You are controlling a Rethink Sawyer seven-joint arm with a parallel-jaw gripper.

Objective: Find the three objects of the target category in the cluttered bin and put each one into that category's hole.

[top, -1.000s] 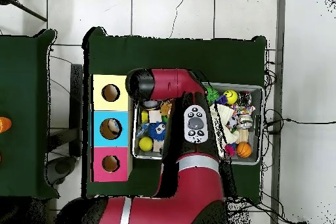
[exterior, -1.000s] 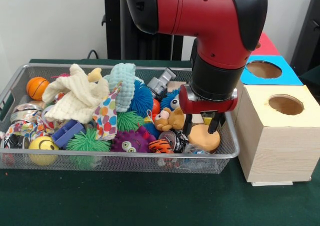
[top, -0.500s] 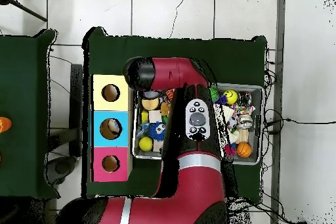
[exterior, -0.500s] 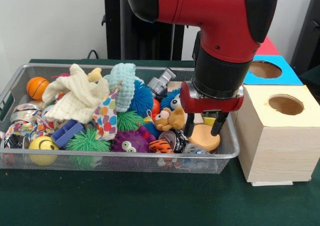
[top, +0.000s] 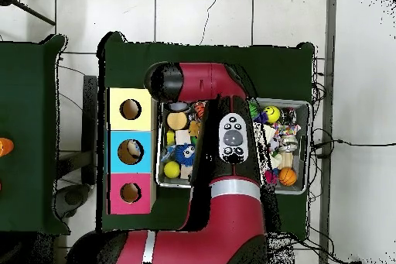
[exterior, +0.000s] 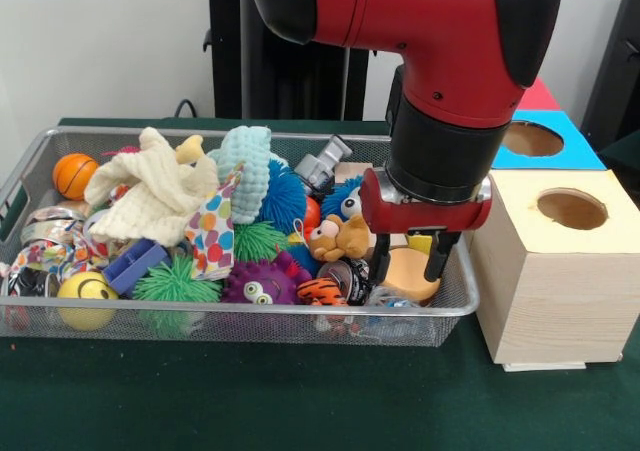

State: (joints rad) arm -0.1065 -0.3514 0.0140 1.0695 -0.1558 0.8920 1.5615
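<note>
Gripper: the gripper (exterior: 408, 268) hung spread open inside the wire bin's (exterior: 240, 316) end nearest the boxes, one black finger (exterior: 378, 263) on each side of a tan wooden disc (exterior: 407, 272); whether the pads touched the disc could not be told.
Held: nothing was lifted; the disc lay in the bin between the fingers.
Front row of the bin: a yellow smiley ball (exterior: 84, 297), a green spiky ball (exterior: 175, 283), a purple fuzzy toy with eyes (exterior: 258, 282) and a small tiger-striped toy (exterior: 322, 291) sat just behind the front mesh.
Middle: a brown plush animal (exterior: 339, 238) lay just beside the gripper, with a blue spiky ball (exterior: 283, 198) and a spotted cloth (exterior: 213, 233) further along.
Far side: a cream knitted cloth (exterior: 150, 186), a pale teal knitted piece (exterior: 246, 167), an orange basketball toy (exterior: 74, 174) and a grey metal part (exterior: 323, 165) lay near the back rim.
Boxes: a plain wooden box (exterior: 555, 271) stood just beside the bin, a blue box (exterior: 545, 141) behind it, a red box (exterior: 535, 89) furthest, each with a round hole.
Hidden: the arm (top: 210, 149) covered the bin's middle in the overhead view, and the gripper was mostly hidden there; the red box was partly cut off by the arm in the front view.
</note>
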